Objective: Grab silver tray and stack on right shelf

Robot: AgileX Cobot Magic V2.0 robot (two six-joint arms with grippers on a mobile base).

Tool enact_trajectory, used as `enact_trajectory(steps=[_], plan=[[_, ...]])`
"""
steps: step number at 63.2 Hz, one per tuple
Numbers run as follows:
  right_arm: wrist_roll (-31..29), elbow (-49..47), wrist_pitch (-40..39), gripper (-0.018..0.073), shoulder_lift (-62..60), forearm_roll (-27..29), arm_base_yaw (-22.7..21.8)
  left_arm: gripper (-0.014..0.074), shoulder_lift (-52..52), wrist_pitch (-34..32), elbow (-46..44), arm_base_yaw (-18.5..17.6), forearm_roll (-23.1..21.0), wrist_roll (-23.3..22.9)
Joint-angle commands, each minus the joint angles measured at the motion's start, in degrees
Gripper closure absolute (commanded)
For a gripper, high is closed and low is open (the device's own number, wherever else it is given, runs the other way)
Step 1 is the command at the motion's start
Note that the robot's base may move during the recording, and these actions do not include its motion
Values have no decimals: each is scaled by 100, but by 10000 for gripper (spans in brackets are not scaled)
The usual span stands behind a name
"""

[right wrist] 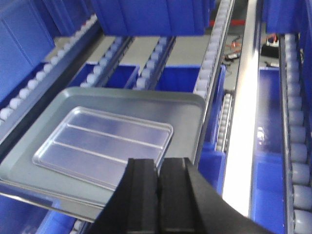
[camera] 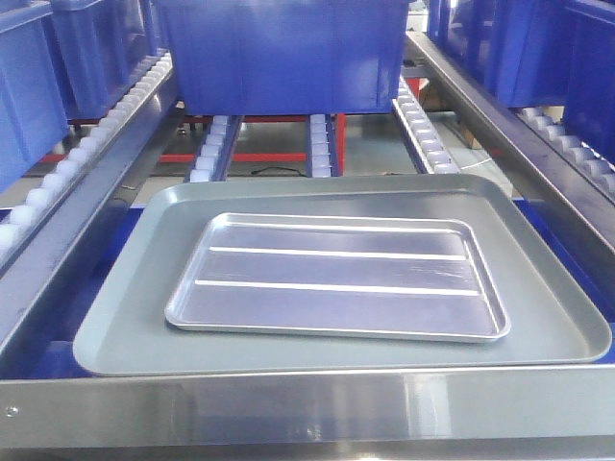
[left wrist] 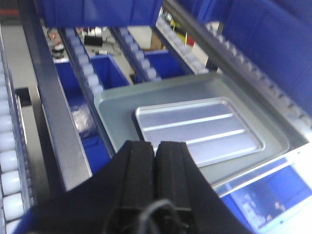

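Two claws, left claw [left wrist: 156,151] and right claw [right wrist: 158,170], hang clenched on nothing in front of the right shelf [camera: 288,408], where the silver tray [camera: 336,279] lies flat inside a larger grey tray [camera: 125,307], with a blue bin [camera: 279,53] farther back.

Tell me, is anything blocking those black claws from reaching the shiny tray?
Nothing visible does. The silver tray lies uncovered inside the grey tray; the left gripper and right gripper hover in front of it, jaws shut.
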Motion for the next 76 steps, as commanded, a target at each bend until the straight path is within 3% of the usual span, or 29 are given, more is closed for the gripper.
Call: enact_trajectory(steps=[1, 45, 48, 52, 54, 62, 70, 76], plan=[[-54, -153, -440, 506, -22, -99, -2, 687, -204, -389, -142, -25, 79, 12], [-54, -153, -461, 508, -23, -99, -2, 687, -278, -389, -142, -25, -54, 24], [-54, -153, -461, 508, -23, -99, -2, 687, -294, -389, -142, -25, -469, 368], [-54, -153, -461, 508, -23, -99, -2, 687, -321, -389, -105, -25, -1257, 1404], [-54, -153, -461, 508, -23, -99, -2, 687, -333, -405, -41, -13, -1473, 1694], [-54, -153, -454, 508, -23, -99, -2, 687, -502, -623, 344, 60, -1564, 1775], [-54, -153, -454, 508, -23, -99, -2, 687, -973, -951, 845, 666, -1715, 1962], [-54, -153, -454, 508, -23, -99, -2, 687, -1344, -1061, 1182, 1399, -2292, 2732]])
